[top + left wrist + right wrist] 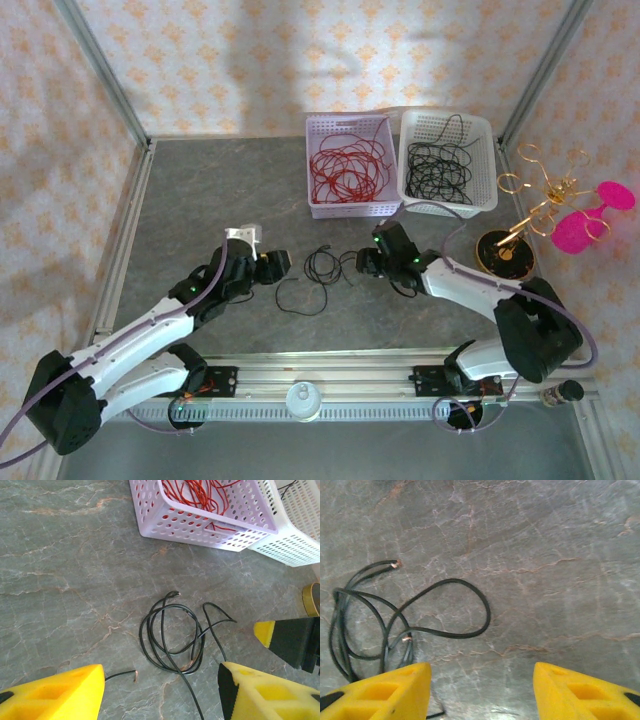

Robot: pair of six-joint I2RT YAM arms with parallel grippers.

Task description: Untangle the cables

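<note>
Left gripper [161,674] hanging open, holding nothing, right gripper [482,670] hanging open too, black cables [170,635] lying looped on grey table [60,570] between them.

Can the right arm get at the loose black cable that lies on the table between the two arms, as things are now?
Probably yes. The right pincer stands open right beside the black cable, with bare table between them. The left pincer is at the cable's far side, not in the way.

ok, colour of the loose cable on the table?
Black cable; left wrist view shows it best.
</note>
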